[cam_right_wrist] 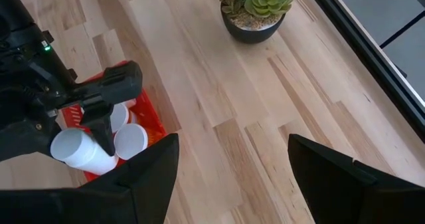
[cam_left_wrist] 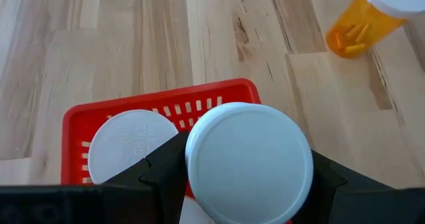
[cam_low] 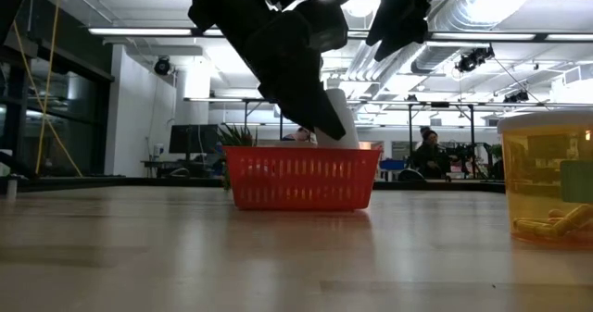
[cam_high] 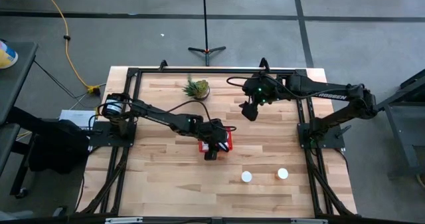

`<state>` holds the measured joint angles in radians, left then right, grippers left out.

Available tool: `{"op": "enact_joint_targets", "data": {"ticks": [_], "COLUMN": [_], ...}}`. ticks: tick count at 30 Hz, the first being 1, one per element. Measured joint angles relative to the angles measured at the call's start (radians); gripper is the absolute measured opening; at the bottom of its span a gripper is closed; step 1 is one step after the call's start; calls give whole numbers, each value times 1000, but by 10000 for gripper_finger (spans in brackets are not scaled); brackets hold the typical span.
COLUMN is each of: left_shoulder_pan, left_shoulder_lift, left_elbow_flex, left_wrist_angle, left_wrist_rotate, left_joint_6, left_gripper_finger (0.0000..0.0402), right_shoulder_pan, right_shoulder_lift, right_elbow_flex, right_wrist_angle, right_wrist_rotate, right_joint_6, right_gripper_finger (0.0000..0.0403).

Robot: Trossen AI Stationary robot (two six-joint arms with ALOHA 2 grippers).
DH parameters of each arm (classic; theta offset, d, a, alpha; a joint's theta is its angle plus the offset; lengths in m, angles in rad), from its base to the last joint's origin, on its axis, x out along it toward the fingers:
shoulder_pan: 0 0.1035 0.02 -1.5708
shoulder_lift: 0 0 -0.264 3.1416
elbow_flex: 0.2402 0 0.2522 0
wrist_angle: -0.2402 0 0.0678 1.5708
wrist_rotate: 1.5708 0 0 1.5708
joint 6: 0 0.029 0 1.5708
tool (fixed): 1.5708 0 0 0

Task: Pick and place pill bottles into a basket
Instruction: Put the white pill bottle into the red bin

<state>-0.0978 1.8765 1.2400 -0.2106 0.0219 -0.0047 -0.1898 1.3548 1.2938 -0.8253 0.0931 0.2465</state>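
Observation:
My left gripper (cam_high: 211, 151) is shut on a white pill bottle with a white cap (cam_left_wrist: 249, 161), over the near end of the red basket (cam_high: 228, 143). The low view shows the bottle (cam_low: 339, 118) tilted, its lower end at the basket's rim (cam_low: 301, 153). Other white-capped bottles (cam_left_wrist: 129, 144) lie in the basket. Two more bottles stand on the table, one white-capped (cam_high: 246, 177) and one orange (cam_high: 283, 174). My right gripper (cam_right_wrist: 229, 177) is open and empty, raised over the table's far right part (cam_high: 249, 111). My left gripper pinches the white bottle's body just below the cap (cam_left_wrist: 192, 184) between its two fingers, one on each side. The fingers (cam_right_wrist: 103, 134) slant down from above and from the table's left. The bottle is tilted, with its cap toward the wrist, and is lifted clear of the table over the basket.
A small green potted plant (cam_high: 197, 88) stands at the table's far middle, beyond the basket. The orange bottle (cam_low: 547, 182) stands near the table's near right edge. Bare wood lies to the left of the basket and along the near edge.

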Motion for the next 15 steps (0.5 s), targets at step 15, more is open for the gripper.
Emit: {"op": "enact_joint_targets", "data": {"ticks": [15], "left_shoulder_pan": [0], "left_shoulder_lift": [1], "left_elbow_flex": [-1], "left_wrist_angle": [-2], "left_wrist_rotate": [-40], "left_joint_6": [27], "left_gripper_finger": [234], "right_shoulder_pan": [0], "right_shoulder_lift": [0], "right_elbow_flex": [0], "right_wrist_angle": [0], "right_wrist_rotate": [1], "right_joint_6": [0], "right_gripper_finger": [273]}}
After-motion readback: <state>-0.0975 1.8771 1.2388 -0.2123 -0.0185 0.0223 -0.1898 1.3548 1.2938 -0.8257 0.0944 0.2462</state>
